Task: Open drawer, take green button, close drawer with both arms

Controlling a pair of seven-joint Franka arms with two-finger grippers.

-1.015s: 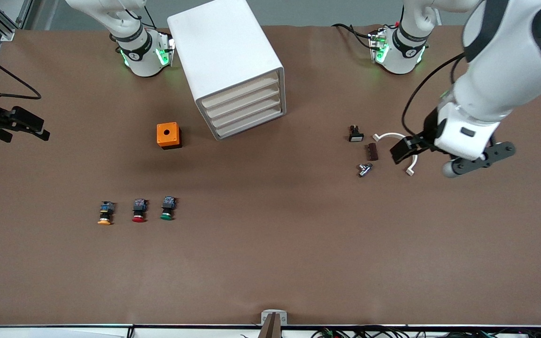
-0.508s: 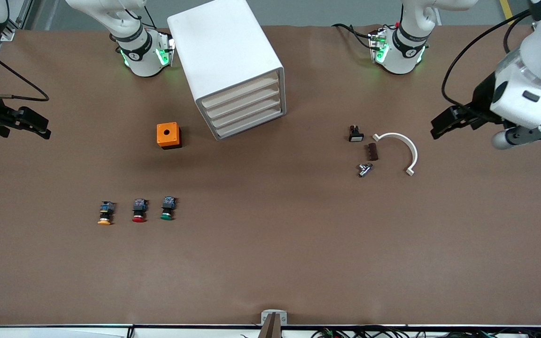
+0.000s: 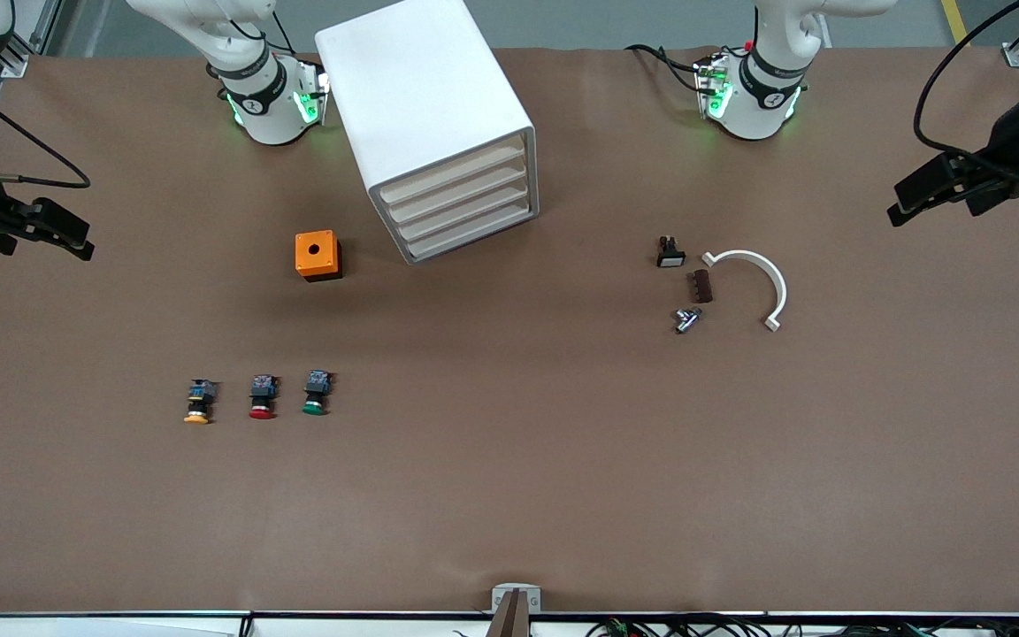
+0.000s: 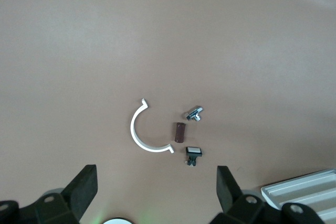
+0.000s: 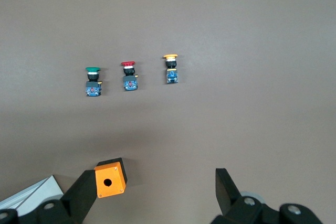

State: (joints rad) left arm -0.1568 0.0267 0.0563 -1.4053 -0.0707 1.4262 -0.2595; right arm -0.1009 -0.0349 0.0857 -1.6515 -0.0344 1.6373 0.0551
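The white cabinet [image 3: 425, 97] stands between the two arm bases with all four cream drawer fronts shut. The drawer [image 3: 465, 215] is third down. The green-capped button [image 3: 315, 395] [image 5: 93, 80] lies on the table, nearer the front camera than the cabinet, toward the right arm's end. My left gripper [image 3: 916, 199] [image 4: 156, 184] hangs open and holds nothing, high over the table's edge at the left arm's end. My right gripper [image 3: 76, 241] [image 5: 155, 190] hangs open and holds nothing over the edge at the right arm's end.
A red-capped button [image 3: 262, 398] and an orange-capped button [image 3: 198, 402] lie beside the green one. An orange box [image 3: 317, 255] sits near the cabinet. A white curved piece [image 3: 762, 274], black switch [image 3: 670, 252], brown piece [image 3: 701, 286] and metal piece [image 3: 686, 318] lie toward the left arm's end.
My left arm has pulled back from over the small parts toward the left arm's end of the table, gripper still open. The right gripper has barely moved.
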